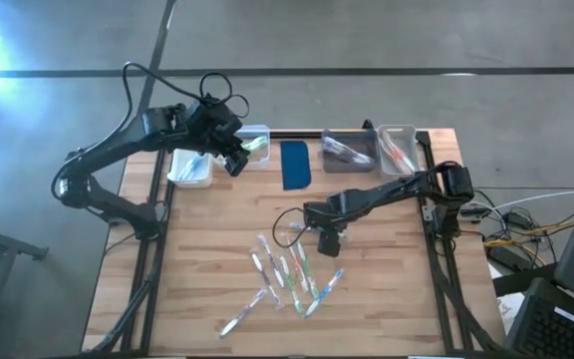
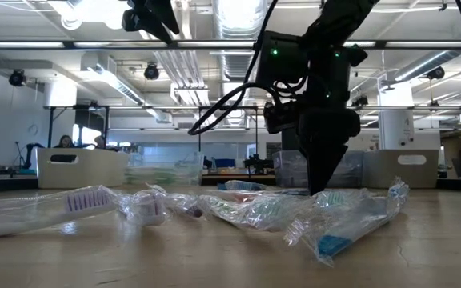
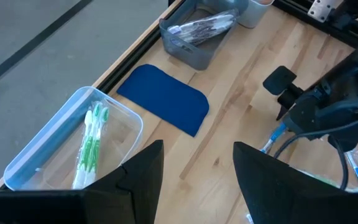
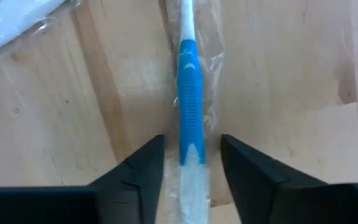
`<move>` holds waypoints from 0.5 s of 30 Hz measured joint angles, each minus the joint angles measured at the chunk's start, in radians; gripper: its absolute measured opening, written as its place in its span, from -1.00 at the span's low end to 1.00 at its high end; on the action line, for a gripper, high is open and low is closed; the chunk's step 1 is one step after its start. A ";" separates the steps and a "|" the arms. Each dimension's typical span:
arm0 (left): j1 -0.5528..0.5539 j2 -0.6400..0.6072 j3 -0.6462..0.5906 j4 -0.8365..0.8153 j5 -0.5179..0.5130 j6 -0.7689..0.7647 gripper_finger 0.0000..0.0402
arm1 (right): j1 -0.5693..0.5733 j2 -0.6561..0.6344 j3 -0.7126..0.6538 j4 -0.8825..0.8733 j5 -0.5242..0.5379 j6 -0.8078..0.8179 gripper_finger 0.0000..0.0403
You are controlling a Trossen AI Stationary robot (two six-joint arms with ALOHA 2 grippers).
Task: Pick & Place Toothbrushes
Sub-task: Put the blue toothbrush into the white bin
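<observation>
Reaching down to the middle of the wooden table (image 1: 207, 214), the right gripper (image 4: 192, 163) straddles a wrapped blue-handled toothbrush (image 4: 190, 112), one dark finger on each side of its handle. The fingers stand just beside the handle with a thin gap showing on either side, so the jaws are parted and not clamped on it. In the low view this gripper (image 2: 323, 182) points straight down with its tip at the tabletop, among the plastic-wrapped brushes.

The loose toothbrushes (image 1: 287, 277) lie scattered across the near half of the table, just in front of the right gripper (image 1: 329, 239).

The left gripper (image 1: 235, 160) hovers over the back left part of the table with its fingers partly open and nothing between them. Below it sits a clear bin (image 3: 73, 146) holding green toothbrushes (image 3: 91, 143). A dark blue pad (image 3: 163, 98) lies beside that bin, and a grey bin (image 3: 194, 34) with more wrapped brushes stands farther along the back edge. A white bin (image 1: 189, 167) sits at the back left corner.
</observation>
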 joint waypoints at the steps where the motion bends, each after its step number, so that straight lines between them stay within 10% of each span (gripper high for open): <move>1: 0.000 0.000 0.000 0.000 0.000 0.000 -0.02 | -0.003 -0.001 -0.002 0.001 -0.007 0.000 -0.29; 9: 0.000 0.000 0.000 0.000 0.000 0.000 -0.02 | -0.006 -0.001 -0.004 0.006 -0.047 -0.011 -0.83; 15: 0.000 0.000 0.000 0.000 0.000 0.004 -0.02 | -0.005 -0.006 -0.004 0.009 -0.096 -0.010 -0.86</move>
